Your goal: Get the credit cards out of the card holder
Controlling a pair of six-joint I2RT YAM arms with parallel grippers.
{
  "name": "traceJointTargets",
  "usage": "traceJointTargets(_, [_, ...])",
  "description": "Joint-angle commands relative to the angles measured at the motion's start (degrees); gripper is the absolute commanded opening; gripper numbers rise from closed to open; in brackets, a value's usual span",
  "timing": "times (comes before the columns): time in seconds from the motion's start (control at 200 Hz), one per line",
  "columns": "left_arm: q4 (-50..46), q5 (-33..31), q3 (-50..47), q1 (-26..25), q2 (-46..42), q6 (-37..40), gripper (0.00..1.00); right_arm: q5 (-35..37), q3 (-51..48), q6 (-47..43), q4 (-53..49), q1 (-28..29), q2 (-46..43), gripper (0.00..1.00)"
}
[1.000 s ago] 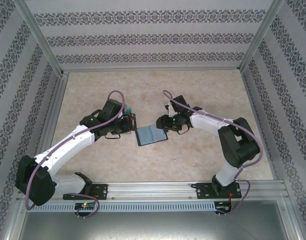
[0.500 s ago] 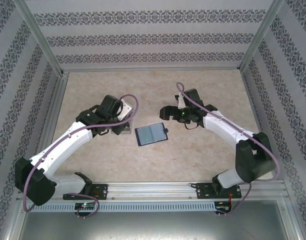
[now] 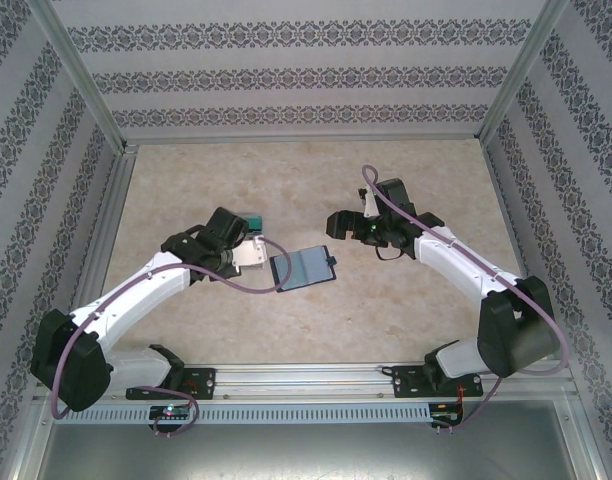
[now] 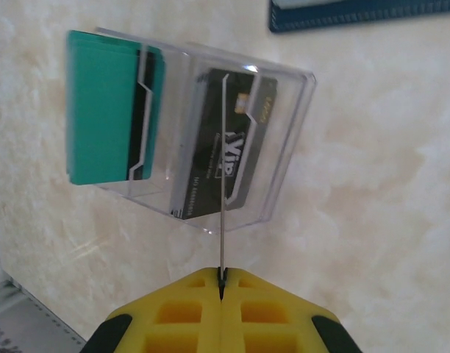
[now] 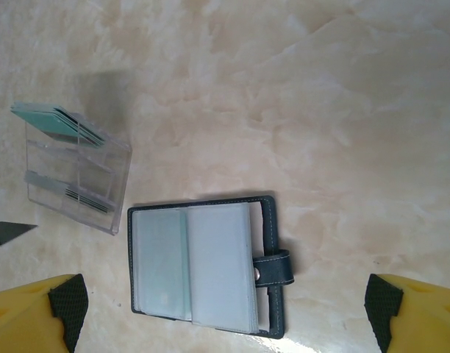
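Since half a second before, the left arm had shifted, uncovering teal cards (image 4: 100,110) in the clear box (image 4: 287,140); the left gripper (image 4: 221,283) pinched one credit card (image 4: 221,250) edge-on above that box; the card holder (image 5: 203,268) lay open just beside it; the right gripper (image 3: 335,224), jaws spread wide, had hardly moved.

I see a beige marbled table (image 3: 186,180) carrying two things. A small dark navy bifold card holder (image 5: 203,265) lies open and flat near the middle, with a clear plastic box (image 5: 78,176) just beside it at ten o'clock.
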Motion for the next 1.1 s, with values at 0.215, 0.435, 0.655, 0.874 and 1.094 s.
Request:
traceJointTargets(0.215, [10.40, -1.35, -3.90, 0.16, 1.18, 9.26, 0.00, 0.31, -0.90, 0.17, -0.36, -0.76, -0.55, 0.98])
traceJointTargets(0.435, [12.56, -0.80, -4.79, 0.59, 3.31, 10.35, 0.00, 0.22, -1.34, 0.39, -0.47, -0.75, -0.53, 0.98])
traceJointTargets(0.655, [12.23, -0.31, -6.06, 1.21, 3.54, 10.40, 0.00, 0.05, -1.21, 0.45, -0.41, -0.88, -0.15, 0.98])
traceJointTargets(0.874, [13.22, -0.70, -6.99, 2.16, 4.00, 9.98, 0.00, -0.28, -1.04, 0.30, -0.38, -0.92, 0.36, 0.98])
traceJointTargets(1.094, [16.17, -0.69, -7.45, 3.57, 5.44, 9.30, 0.00, -0.40, -1.43, 0.54, -0.04, -0.93, 0.14, 0.98])
